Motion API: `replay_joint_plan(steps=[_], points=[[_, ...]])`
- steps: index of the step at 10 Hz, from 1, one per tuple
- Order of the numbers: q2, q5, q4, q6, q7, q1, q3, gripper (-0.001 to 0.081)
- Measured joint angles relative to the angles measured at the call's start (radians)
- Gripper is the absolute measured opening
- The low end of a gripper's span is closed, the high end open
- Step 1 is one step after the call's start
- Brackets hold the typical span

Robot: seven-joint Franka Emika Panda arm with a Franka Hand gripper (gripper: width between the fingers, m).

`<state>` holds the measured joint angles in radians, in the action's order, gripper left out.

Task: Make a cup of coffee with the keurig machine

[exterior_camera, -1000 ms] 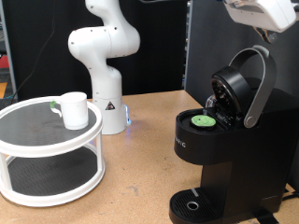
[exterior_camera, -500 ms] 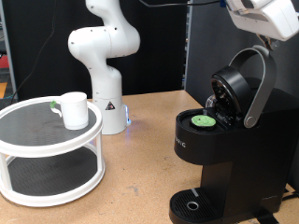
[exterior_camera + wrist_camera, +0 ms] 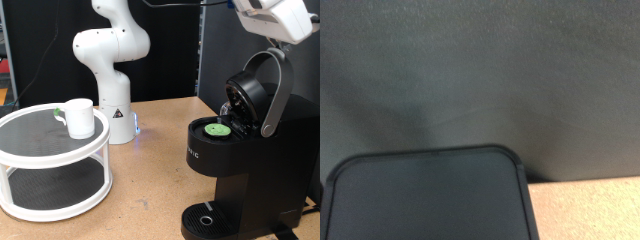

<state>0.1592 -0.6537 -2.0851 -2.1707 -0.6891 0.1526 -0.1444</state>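
Observation:
The keurig machine (image 3: 235, 175) stands at the exterior view's right with its silver-rimmed lid (image 3: 262, 92) hinged open. A dark pod with a green top (image 3: 216, 127) sits in the open chamber. The small white cup (image 3: 79, 118) stands on the top tier of a round white stand (image 3: 50, 152) at the left, far from the machine. Part of my white hand (image 3: 272, 18) shows at the top right, above the open lid; its fingertips show just below it. The wrist view shows no fingers, only a dark backdrop and a black rounded slab (image 3: 425, 195).
The white arm's base (image 3: 112, 70) stands at the back centre on the tan table (image 3: 150, 190). The machine's round drip base (image 3: 207, 220) holds nothing. A black panel rises behind the machine. A strip of the tan table (image 3: 585, 210) shows in the wrist view.
My hand has shifted slightly to the exterior view's left above the open lid. The cup, pod and machine have not moved.

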Motion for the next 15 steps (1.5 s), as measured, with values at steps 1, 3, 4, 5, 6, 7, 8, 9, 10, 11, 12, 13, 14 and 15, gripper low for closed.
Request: replay_joint_plan(steps=[1,3,4,5,6,7,8,9,10,11,12,13,14,15], points=[[0.008,0.018,0.000,0.017,-0.001,-0.007,0.008,0.0002],[0.026,0.062,0.001,0.059,-0.014,-0.025,0.028,0.0002],[0.034,0.084,0.001,0.085,-0.030,-0.037,0.043,0.0002],[0.039,0.110,0.000,0.113,-0.045,-0.050,0.058,0.0002],[0.041,0.138,0.000,0.141,-0.062,-0.065,0.072,0.0002],[0.041,0.167,-0.005,0.162,-0.080,-0.079,0.085,0.0002],[0.041,0.197,-0.015,0.173,-0.095,-0.093,0.096,0.0002],[0.041,0.229,-0.031,0.180,-0.107,-0.106,0.104,0.0002],[0.041,0.259,-0.051,0.181,-0.117,-0.117,0.112,0.0002],[0.040,0.281,-0.076,0.178,-0.125,-0.127,0.117,0.0002],[0.039,0.306,-0.108,0.161,-0.127,-0.136,0.119,0.0002],[0.038,0.329,-0.145,0.126,-0.128,-0.142,0.119,0.0002],[0.036,0.352,-0.180,0.087,-0.128,-0.146,0.119,0.0002],[0.030,0.371,-0.215,0.042,-0.126,-0.149,0.119,0.0002]])
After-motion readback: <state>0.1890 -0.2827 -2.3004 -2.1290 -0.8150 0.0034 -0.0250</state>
